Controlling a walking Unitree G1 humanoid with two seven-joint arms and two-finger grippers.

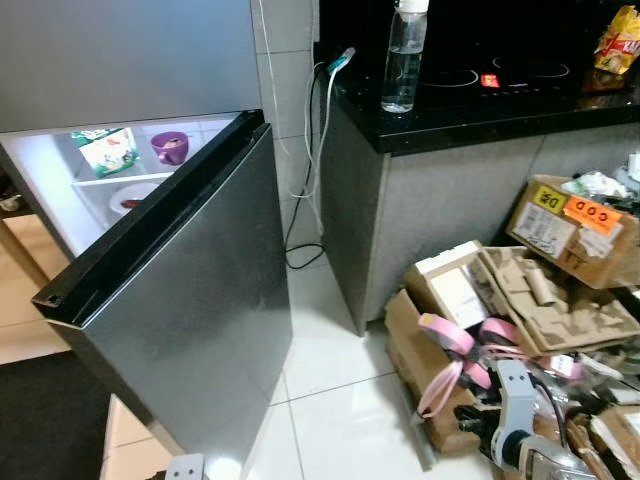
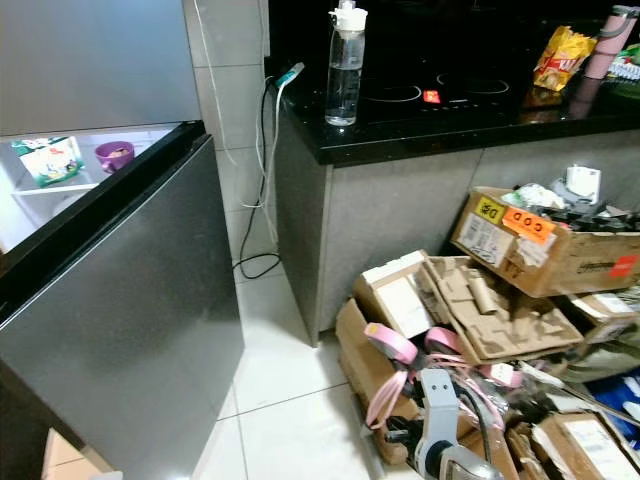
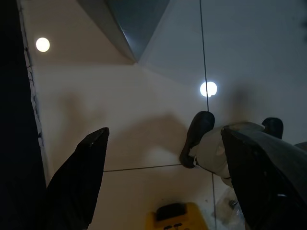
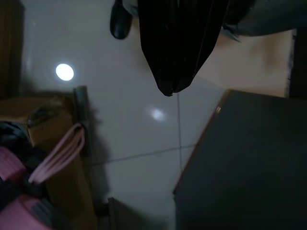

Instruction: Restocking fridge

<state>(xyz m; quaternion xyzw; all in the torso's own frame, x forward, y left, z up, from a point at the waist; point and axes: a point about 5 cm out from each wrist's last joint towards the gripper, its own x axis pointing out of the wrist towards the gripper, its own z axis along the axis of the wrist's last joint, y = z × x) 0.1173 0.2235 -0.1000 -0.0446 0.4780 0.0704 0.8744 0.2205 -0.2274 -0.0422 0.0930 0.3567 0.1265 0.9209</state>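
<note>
The fridge's dark grey door (image 1: 190,310) stands swung open toward me, and the lit compartment (image 1: 60,190) behind it shows white shelves. On them sit a green-and-white carton (image 1: 107,150), a purple bowl (image 1: 170,147) and a white dish (image 1: 132,198). A clear water bottle (image 1: 404,55) stands on the black counter (image 1: 470,115) beside the fridge. My left gripper (image 3: 163,136) hangs open over the pale floor tiles, nothing between its fingers (image 3: 79,177). My right gripper (image 4: 168,88) hangs shut and empty above the floor, its arm (image 1: 515,430) low beside the boxes.
Cardboard boxes (image 1: 560,235) and pink straps (image 1: 450,345) crowd the floor at the right, against the counter's base. Cables (image 1: 315,150) hang down the tiled wall between fridge and counter. A yellow snack bag (image 2: 560,55) lies on the counter. Open tiles (image 1: 330,400) lie between door and boxes.
</note>
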